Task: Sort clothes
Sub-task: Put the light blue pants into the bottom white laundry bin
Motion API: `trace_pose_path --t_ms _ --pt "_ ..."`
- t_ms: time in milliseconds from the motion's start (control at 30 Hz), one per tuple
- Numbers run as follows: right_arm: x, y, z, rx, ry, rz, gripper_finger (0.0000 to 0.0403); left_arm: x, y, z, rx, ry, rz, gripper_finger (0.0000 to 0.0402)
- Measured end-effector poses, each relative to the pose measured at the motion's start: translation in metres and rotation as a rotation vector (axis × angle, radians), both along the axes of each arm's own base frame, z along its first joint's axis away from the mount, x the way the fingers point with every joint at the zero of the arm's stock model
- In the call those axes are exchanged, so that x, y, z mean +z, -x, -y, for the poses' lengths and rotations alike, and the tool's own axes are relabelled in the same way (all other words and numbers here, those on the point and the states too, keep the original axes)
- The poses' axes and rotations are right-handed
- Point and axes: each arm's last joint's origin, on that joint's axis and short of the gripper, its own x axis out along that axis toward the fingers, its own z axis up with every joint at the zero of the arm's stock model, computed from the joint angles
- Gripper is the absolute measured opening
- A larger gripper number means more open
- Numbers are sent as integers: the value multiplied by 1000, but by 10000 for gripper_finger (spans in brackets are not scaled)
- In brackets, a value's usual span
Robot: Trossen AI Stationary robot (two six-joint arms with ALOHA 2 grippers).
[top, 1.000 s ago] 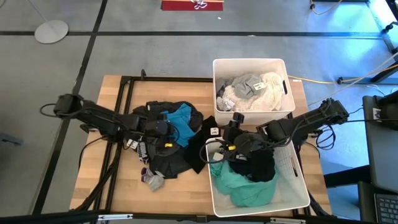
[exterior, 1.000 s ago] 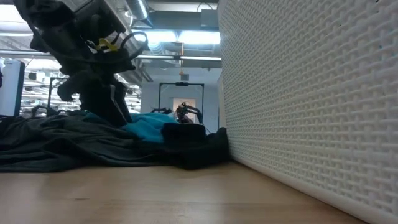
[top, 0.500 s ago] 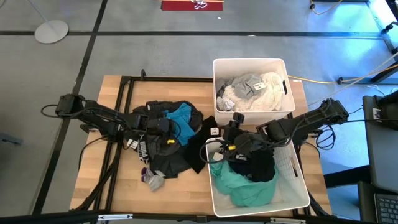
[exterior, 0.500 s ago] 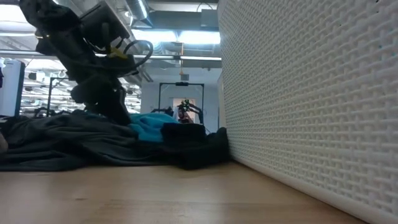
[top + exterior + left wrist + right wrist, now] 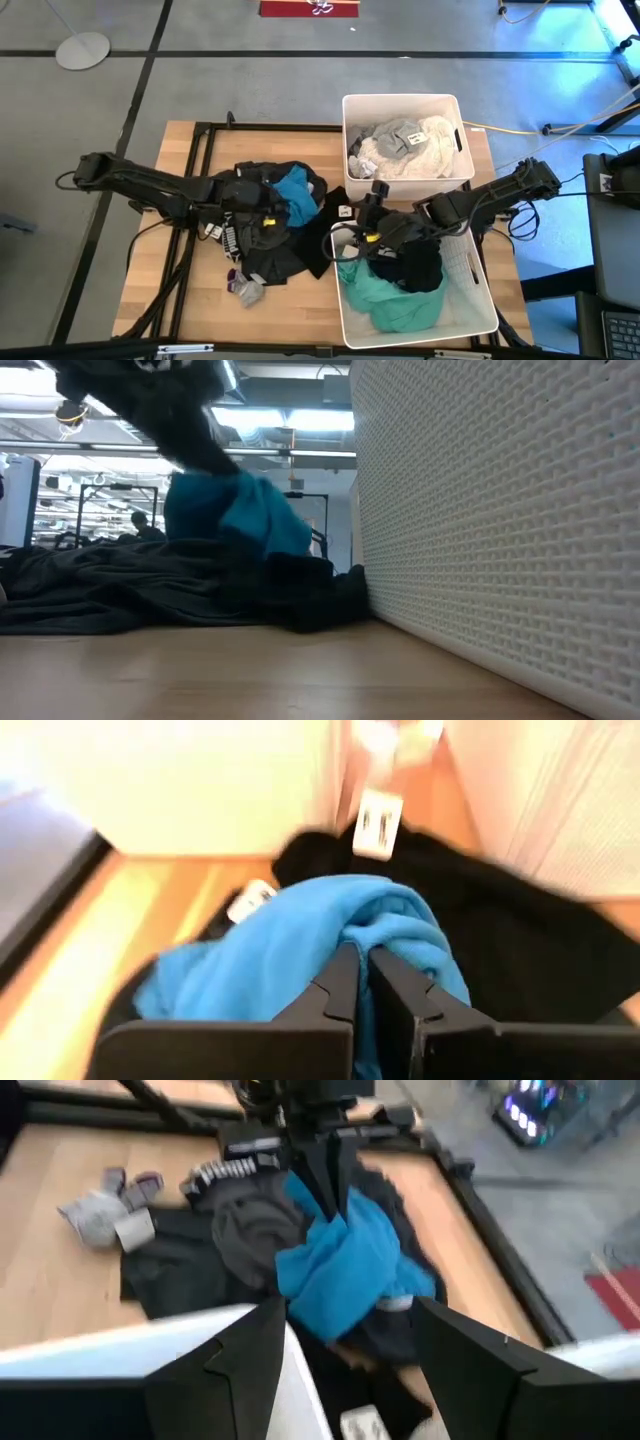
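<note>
Fingers of the left gripper (image 5: 272, 208) are pinched tight on the teal garment (image 5: 293, 196), seen from above at the pile's (image 5: 262, 250) bin-side edge. The right gripper (image 5: 352, 243) hangs over the rim of the near bin (image 5: 487, 300), fingers spread, nothing between them. Beyond it, the far bin (image 5: 401, 101) holds pale pieces.

Low view: the teal garment bunches up above the dark clothes (image 5: 120, 592), which lie on the bench (image 5: 300, 670) beside the bin wall.

Left wrist view: both fingers (image 5: 340, 982) closed together on a fold of teal, black fabric under it.

Right wrist view: teal hanging from the left gripper's grip over grey and black pieces.

Risk, to my eye: only a thin fold is pinched, so it could slip free, or the teal could drag a tangled dark piece along into the wrong bin.
</note>
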Motion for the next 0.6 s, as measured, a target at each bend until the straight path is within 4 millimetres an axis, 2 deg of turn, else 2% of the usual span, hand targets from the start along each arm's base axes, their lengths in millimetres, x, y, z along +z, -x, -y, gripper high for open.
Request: trace_pose_path --t_ms 167,267,600 --pt "6 -11 -3 44 46 83 220 23 9 1 -10 3 128 7" --pt "2 -24 -1 64 69 115 220 33 12 1 -21 -4 203 14" --pt "-30 -76 32 44 52 158 220 45 12 6 -59 -25 306 16"
